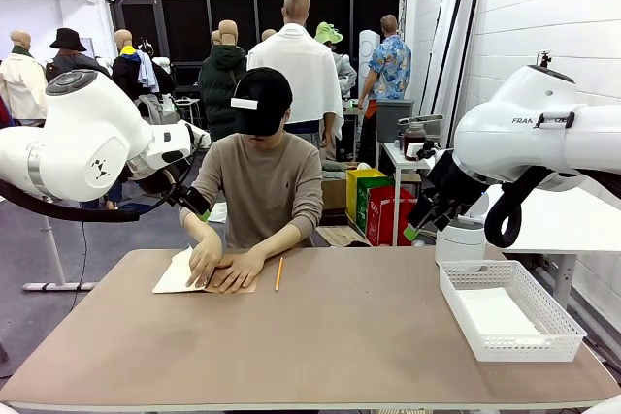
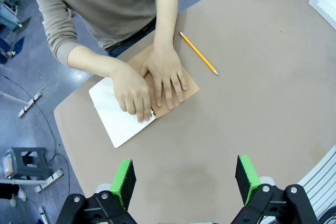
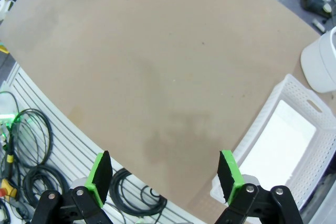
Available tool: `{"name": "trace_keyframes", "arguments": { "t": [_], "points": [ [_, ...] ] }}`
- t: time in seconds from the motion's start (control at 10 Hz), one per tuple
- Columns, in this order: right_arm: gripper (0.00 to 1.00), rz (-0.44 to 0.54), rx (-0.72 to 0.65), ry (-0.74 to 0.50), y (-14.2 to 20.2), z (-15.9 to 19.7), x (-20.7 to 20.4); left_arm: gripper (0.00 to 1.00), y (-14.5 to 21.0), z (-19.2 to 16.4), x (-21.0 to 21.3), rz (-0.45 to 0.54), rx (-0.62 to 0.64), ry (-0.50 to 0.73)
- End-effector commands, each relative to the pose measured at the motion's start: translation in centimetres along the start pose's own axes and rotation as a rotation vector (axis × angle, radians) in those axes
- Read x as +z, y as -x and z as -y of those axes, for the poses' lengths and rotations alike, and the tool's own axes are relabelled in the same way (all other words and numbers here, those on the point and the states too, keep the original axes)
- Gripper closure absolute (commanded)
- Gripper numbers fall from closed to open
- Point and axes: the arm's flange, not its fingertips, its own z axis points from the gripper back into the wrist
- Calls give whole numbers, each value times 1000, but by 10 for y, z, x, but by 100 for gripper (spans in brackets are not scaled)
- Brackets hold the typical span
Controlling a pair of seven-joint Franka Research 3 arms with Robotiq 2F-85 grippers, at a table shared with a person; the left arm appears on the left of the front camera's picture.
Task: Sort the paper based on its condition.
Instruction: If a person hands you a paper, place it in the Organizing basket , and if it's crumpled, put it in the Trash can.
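Note:
A person at the far side presses both hands (image 2: 152, 85) on an open notebook with a brown kraft cover (image 1: 238, 286) and a white page (image 2: 113, 116). White paper (image 1: 497, 315) lies flat inside the white mesh basket (image 1: 456, 286) at the right, also seen in the right wrist view as paper (image 3: 278, 140). My left gripper (image 1: 201, 208) hangs open in the air above the table's far left, near the person's arm, and holds nothing (image 2: 185, 177). My right gripper (image 1: 415, 228) is raised at the far right, open and empty (image 3: 164, 171).
A yellow pencil (image 1: 278, 272) lies just right of the notebook. A white round bin (image 1: 460, 241) stands behind the basket. Cables (image 3: 31, 145) lie coiled beside the table's near edge. The brown tabletop (image 1: 340, 327) stretches between the notebook and the basket.

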Motion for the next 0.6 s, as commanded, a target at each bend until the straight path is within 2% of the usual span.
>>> {"name": "trace_keyframes", "arguments": {
  "t": [0.0,0.5],
  "points": [
    [0,-9,1,-5,-1,0,2,0,0,0,0,0,1,0],
    [0,-9,1,-5,-1,0,2,0,0,0,0,0,1,0]
  ]
}}
